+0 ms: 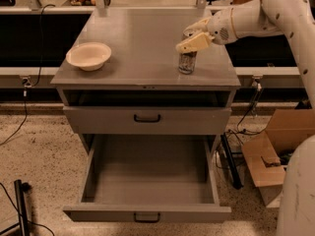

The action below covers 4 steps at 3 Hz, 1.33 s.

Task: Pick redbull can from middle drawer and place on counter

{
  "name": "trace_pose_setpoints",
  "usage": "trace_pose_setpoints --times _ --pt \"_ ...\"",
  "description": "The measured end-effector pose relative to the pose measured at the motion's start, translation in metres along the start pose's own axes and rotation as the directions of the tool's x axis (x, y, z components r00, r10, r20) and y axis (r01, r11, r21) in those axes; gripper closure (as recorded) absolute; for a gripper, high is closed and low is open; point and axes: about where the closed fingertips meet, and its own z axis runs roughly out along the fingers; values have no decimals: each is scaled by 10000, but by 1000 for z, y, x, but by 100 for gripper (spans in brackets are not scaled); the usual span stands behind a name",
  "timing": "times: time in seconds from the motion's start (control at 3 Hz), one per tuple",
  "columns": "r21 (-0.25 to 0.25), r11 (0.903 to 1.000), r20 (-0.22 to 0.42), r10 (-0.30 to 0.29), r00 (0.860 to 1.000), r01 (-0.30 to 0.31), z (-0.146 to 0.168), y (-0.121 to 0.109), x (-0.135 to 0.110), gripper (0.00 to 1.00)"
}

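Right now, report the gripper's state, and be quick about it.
Gripper: at the top of the redbull can, which stands upright on the counter; it is open.

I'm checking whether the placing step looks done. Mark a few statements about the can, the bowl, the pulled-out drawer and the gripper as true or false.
1. The can stands upright on the counter. True.
2. The bowl lies in the pulled-out drawer. False: it sits on the counter, to the left of the can.
3. The gripper is at the top of the can. True.
4. The lowest drawer is pushed shut. False: it is pulled out, with its flat tray in full view.
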Motion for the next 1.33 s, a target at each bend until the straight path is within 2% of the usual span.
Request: trace_pose_setpoints --times 0.33,0.67,1.0,1.33 --pt "-172 9998 103 -102 9999 104 3 2 -2 0" --pt "-391 9972 341 -617 9975 630 -3 5 -11 0" --pt "-437 9848 360 -1667 9853 1682 -22 7 -23 0" --pt "-224 9742 547 -2232 9732 2247 -51 6 -30 0"
